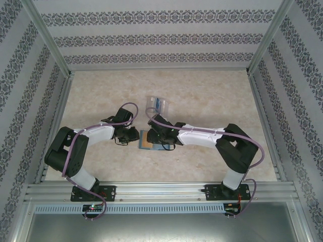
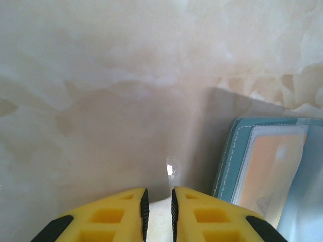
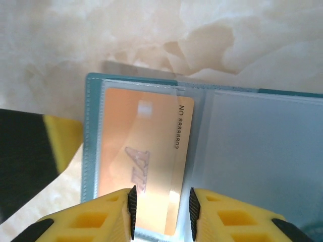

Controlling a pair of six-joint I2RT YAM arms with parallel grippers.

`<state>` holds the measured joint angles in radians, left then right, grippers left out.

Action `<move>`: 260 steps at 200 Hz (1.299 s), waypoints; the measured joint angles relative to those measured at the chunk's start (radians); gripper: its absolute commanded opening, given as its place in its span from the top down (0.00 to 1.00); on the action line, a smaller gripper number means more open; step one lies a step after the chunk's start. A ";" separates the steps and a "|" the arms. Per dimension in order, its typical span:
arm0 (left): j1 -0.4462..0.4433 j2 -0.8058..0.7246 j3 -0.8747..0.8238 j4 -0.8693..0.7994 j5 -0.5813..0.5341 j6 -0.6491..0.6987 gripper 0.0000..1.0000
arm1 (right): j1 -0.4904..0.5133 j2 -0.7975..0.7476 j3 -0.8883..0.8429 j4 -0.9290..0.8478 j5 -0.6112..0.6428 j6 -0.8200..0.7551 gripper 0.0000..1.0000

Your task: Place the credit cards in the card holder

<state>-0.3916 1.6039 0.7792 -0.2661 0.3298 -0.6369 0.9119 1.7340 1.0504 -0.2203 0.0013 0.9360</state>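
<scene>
Right wrist: orange card [image 3: 141,151] in wallet [image 3: 252,146] sleeve; right gripper [image 3: 161,199] at 6 o'clock, jaws apart; left gripper [image 2: 159,199] jaws barely apart.

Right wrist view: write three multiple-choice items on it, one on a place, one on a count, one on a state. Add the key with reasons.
1. On which page of the teal folding wallet with clear plastic sleeves does the thin orange-tan rectangular card lie in the right wrist view?
A the right page; B the left page; C across the fold.
2. How many cards show on the wallet there?
A one; B two; C three.
3. How does the wallet lie?
A folded shut; B standing on edge; C open flat, sleeves up.

Key:
1 B, the card fills the left page.
2 A, the right sleeve shows no card.
3 C, both pages face the camera side by side.
</scene>
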 measured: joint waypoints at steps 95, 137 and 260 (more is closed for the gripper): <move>0.000 0.000 -0.001 0.005 0.003 0.000 0.78 | 0.000 -0.040 -0.077 -0.068 0.045 0.060 0.58; 0.000 0.002 -0.002 0.011 0.007 0.000 0.78 | 0.001 -0.008 -0.077 -0.071 0.046 0.088 0.58; 0.000 0.002 -0.006 0.020 0.010 -0.003 0.78 | 0.016 -0.042 -0.097 -0.122 0.089 0.117 0.57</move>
<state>-0.3916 1.6058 0.7727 -0.2459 0.3401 -0.6403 0.9276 1.6917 0.9531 -0.3420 0.0902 1.0527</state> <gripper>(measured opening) 0.221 0.430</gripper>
